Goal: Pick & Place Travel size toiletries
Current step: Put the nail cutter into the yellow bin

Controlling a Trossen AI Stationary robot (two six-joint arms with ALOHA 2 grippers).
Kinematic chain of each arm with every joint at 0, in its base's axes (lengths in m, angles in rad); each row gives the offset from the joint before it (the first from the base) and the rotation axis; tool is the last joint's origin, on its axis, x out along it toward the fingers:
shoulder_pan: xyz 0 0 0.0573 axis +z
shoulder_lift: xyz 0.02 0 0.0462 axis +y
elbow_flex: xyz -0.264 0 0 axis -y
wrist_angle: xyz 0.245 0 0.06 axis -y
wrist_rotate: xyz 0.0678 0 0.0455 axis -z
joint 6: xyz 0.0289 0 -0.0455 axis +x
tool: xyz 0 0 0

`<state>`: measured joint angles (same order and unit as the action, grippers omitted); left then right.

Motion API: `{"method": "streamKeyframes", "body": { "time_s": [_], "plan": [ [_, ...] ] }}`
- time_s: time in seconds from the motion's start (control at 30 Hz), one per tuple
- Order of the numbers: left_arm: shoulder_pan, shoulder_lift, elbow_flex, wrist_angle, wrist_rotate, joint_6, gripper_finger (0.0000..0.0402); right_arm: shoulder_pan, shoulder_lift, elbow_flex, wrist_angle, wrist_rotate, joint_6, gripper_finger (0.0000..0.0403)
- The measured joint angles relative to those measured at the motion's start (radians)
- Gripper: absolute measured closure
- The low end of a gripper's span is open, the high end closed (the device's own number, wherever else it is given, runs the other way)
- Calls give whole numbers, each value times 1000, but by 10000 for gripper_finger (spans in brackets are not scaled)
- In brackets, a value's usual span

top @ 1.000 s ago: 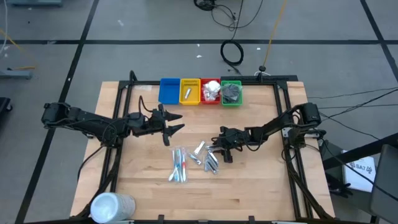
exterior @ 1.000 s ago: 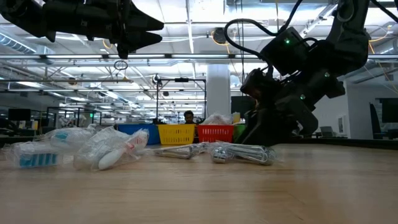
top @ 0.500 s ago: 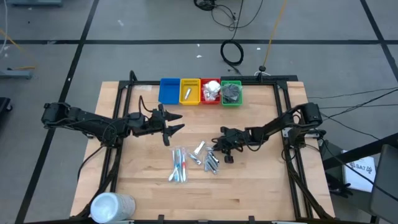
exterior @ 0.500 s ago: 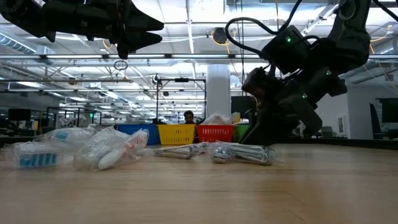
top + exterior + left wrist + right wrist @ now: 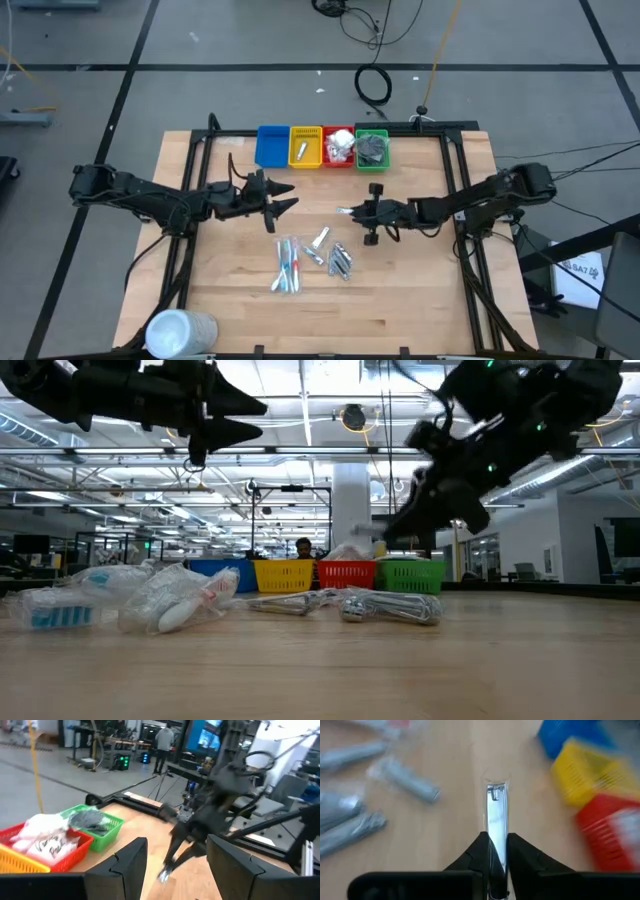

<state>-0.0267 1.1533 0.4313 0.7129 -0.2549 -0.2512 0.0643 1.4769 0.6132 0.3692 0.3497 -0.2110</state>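
R gripper (image 5: 352,211) sits just right of centre in the high view, lifted off the table, fingers (image 5: 481,851) pinched together on a slim silver nail clipper (image 5: 496,815) in clear wrap. The clipper sticks straight out past the fingertips, its far end pointing toward the left of the high frame. In the low view the same gripper (image 5: 392,532) hangs at upper right, above the bins.

L gripper (image 5: 283,204) is at centre-left in the high view, raised, fingers (image 5: 131,860) apart w/ nothing between them.

Rest of the toiletries lie on the wood table (image 5: 420,300), lower centre of the high view: clear-wrapped blue/red sticks (image 5: 287,264) in a loose bundle, short silver tubes (image 5: 339,262) just right of them, one more silver piece (image 5: 320,240) slightly above. In the low view the wrapped sticks (image 5: 120,596) show at left, the tubes (image 5: 385,605) at centre.

Four bins in a row at top centre of the table: blue bin (image 5: 271,147), yellow bin (image 5: 305,148) w/ a silver tube inside, red bin (image 5: 338,147) w/ white packets, green bin (image 5: 372,149) w/ dark grey items. White cylinder (image 5: 180,331) stands at the lower left corner of the table.

A person (image 5: 303,548) shows far off in the room, behind the yellow bin in the low view.
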Motion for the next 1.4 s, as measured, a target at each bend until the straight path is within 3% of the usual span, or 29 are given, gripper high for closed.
{"method": "streamKeyframes", "body": {
  "time_s": [0.33,0.7,0.97,1.4],
  "plan": [
    [52,126,5,66,2,-217,199,79,-76,1,150,275,-208,366],
    [66,353,218,45,159,-170,199,85,-76,1,204,283,-251,366],
    [87,481,363,15,190,-286,199,109,-76,1,241,335,-306,366],
    [95,557,429,-14,217,-288,199,116,-76,2,255,334,-316,366]
  ]
}}
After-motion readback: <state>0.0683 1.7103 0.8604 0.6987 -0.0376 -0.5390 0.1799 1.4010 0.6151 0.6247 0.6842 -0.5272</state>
